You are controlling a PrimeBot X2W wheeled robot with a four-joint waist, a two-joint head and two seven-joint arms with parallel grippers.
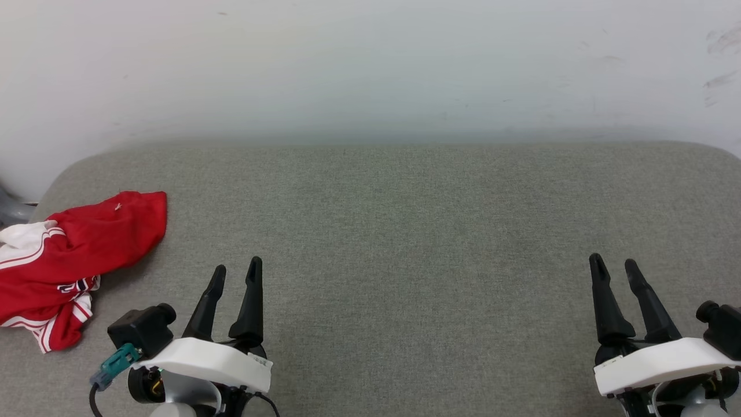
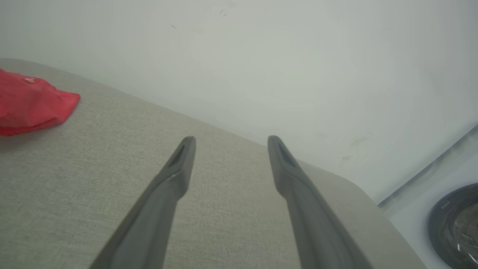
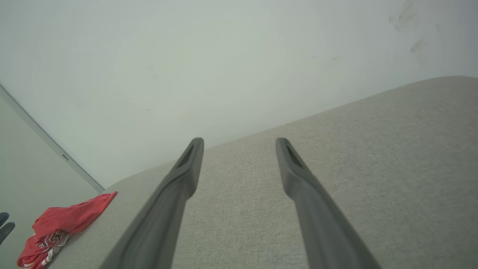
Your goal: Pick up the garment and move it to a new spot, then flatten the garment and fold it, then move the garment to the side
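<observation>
The left gripper (image 1: pixel 237 266) and right gripper (image 1: pixel 612 262) have their fingers apart, holding nothing, over the grey cushion (image 1: pixel 370 231). The shirt (image 1: pixel 87 249) lies crumpled at the left edge. At its lower right, the left wrist view has a dark round object (image 2: pixel 453 228).

One garment (image 1: pixel 75 255), a crumpled red shirt with white striped sleeves, lies at the left edge of the single grey fabric surface (image 1: pixel 405 220). There are two grippers near its front edge, the left gripper (image 1: pixel 237 265) and the right gripper (image 1: pixel 613 260). Each has two dark fingers (image 1: pixel 250 301), four in all. One dark round object (image 2: pixel 455 224) sits off the surface, past a corner.
</observation>
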